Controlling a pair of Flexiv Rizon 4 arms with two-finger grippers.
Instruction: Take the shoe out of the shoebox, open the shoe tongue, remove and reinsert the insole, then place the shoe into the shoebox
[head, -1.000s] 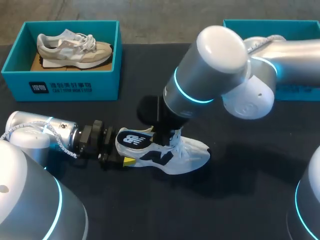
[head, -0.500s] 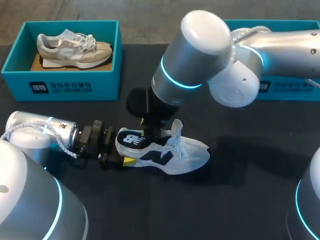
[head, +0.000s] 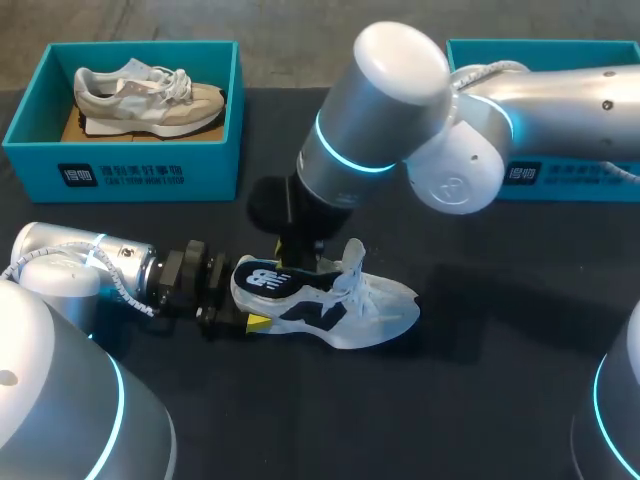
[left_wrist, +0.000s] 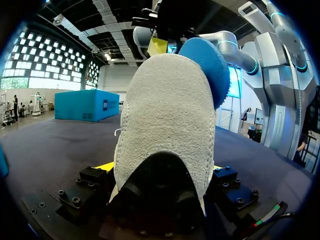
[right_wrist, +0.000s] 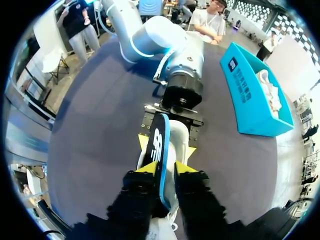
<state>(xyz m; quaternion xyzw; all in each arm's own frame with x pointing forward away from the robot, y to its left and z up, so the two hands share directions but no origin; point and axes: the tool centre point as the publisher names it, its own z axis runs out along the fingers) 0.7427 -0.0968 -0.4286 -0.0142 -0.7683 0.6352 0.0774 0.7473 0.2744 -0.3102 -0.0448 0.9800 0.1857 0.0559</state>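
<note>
A white shoe with black markings (head: 375, 305) stands on its sole on the dark table, toe to the right. My left gripper (head: 240, 318) is shut on its heel (left_wrist: 167, 115), one yellow tip on either side. The insole (head: 262, 279), black on top and blue underneath (left_wrist: 207, 65), sticks up out of the heel opening. My right gripper (right_wrist: 165, 169) comes down from above and is shut on the insole's edge (right_wrist: 159, 145). In the head view those fingers show below my right wrist.
A teal shoebox (head: 120, 170) at the back left holds a beige shoe (head: 150, 95). A second teal shoebox (head: 575, 175) stands at the back right, behind my right arm. Bare dark table lies in front of the shoe.
My right arm has moved left from over the tongue to the heel end, and its fingers have closed on the insole. The left arm and shoe have stayed put.
</note>
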